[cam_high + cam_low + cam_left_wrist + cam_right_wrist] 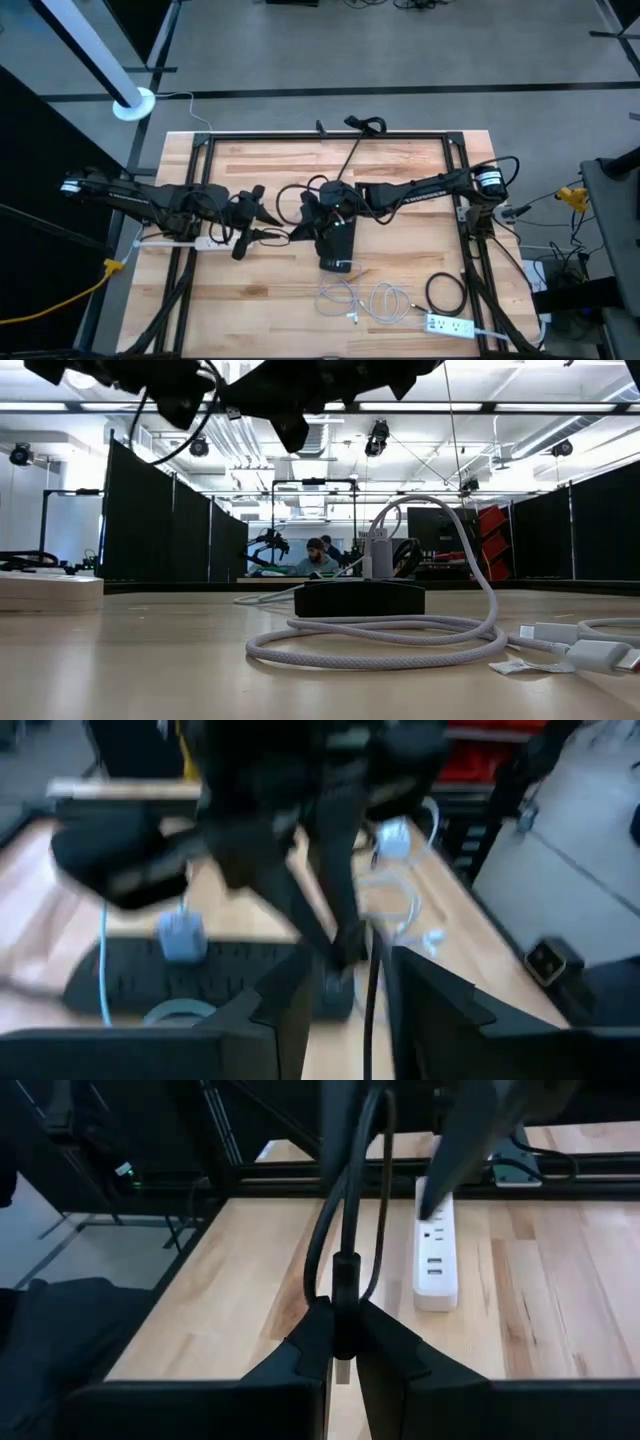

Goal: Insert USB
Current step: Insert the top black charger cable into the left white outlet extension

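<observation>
While gripped, USB plug (342, 1368) sits between right pincer (345, 1342) fingers (upright).

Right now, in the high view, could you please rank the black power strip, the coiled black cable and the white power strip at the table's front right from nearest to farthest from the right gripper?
From the right gripper:
1. Black power strip, just below it, mid-table.
2. Coiled black cable, front right.
3. White power strip, front-right edge.

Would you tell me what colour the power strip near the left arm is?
White; the power strip shows best in the right wrist view.
</observation>
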Robot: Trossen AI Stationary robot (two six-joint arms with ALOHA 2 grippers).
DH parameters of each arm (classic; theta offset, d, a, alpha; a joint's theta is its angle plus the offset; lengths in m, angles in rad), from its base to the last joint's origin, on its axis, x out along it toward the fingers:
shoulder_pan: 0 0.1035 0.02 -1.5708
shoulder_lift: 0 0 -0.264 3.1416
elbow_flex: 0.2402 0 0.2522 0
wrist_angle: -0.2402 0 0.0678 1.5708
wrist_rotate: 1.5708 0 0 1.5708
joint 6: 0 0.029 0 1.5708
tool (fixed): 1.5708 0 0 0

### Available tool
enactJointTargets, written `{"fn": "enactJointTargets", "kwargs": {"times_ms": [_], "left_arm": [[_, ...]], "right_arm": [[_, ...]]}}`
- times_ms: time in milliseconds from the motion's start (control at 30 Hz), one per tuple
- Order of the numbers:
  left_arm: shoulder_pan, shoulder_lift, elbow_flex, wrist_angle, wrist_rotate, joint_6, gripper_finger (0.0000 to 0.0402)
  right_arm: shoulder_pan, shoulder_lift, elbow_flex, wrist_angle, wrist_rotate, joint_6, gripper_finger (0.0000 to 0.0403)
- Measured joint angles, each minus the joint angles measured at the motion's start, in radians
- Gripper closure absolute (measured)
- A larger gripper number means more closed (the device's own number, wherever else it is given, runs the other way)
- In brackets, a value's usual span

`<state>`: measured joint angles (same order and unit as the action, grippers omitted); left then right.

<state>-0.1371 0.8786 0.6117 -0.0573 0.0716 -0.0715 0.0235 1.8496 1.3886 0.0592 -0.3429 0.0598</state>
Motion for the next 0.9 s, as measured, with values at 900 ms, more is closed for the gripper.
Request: {"fn": "enactJointTargets", "kwargs": {"times_ms": [900], "left_arm": [[-0.005, 0.09, -0.065, 0.233, -0.018, -0.048, 0.0297]], "right_arm": [[0.002, 0.0, -0.001, 0.008, 0.142, -0.017, 0.0385]]}}
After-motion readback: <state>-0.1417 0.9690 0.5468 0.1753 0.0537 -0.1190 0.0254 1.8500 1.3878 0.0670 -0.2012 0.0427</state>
